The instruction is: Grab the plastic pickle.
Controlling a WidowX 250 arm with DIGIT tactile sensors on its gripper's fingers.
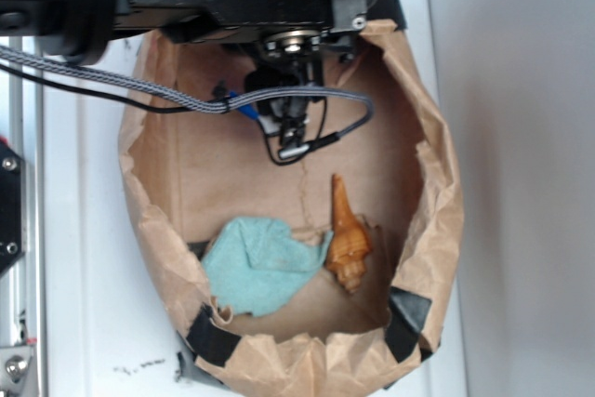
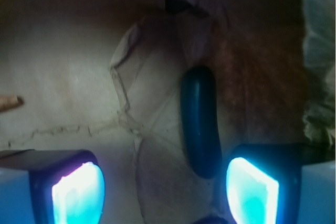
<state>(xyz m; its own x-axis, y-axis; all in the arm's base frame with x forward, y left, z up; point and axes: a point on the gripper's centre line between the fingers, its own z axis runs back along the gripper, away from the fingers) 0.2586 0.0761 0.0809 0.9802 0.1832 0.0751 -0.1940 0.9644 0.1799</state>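
Observation:
The plastic pickle (image 2: 200, 121), dark green and glossy, lies lengthwise on the brown paper floor in the wrist view. My gripper (image 2: 165, 190) is open, its two glowing pads wide apart. The pickle's near end sits just inside the right fingertip (image 2: 252, 192), with most of its length ahead of the jaws. Nothing is held. In the exterior view my gripper (image 1: 290, 132) hangs low inside the paper-lined basket (image 1: 423, 151) at its far side, and the arm hides the pickle there.
An orange-brown spiral seashell (image 1: 347, 234) and a light teal cloth (image 1: 263, 265) lie at the near side of the basket. The crumpled paper walls rise all round. The shell's tip (image 2: 10, 102) shows at the left edge of the wrist view.

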